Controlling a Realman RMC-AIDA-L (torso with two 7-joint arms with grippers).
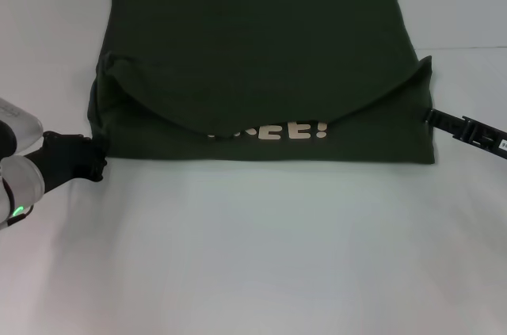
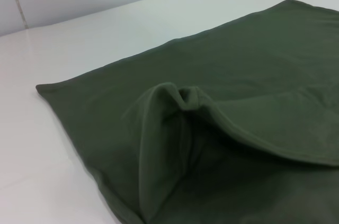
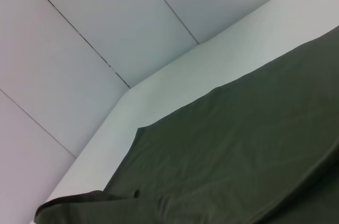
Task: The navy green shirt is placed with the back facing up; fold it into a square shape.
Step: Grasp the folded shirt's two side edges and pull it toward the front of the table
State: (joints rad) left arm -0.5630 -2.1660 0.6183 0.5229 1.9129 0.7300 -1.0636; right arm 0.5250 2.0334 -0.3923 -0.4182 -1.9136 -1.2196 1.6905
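Observation:
The navy green shirt [image 1: 253,50] lies flat across the far half of the table, and it fills much of the left wrist view [image 2: 254,65] and the right wrist view [image 3: 254,150]. An upper layer is folded over toward me. Its edge sags in a curve, with pale lettering [image 1: 273,131] showing below it. My left gripper [image 1: 97,159] is at the shirt's near left corner, touching the cloth. At the shirt's right edge, raised above the table, is my right gripper [image 1: 434,117]. In the left wrist view a raised pleat of cloth [image 2: 180,99] stands up.
The white table [image 1: 253,256] stretches bare between the shirt and me. Pale wall panels [image 3: 106,33] rise behind the table's far edge.

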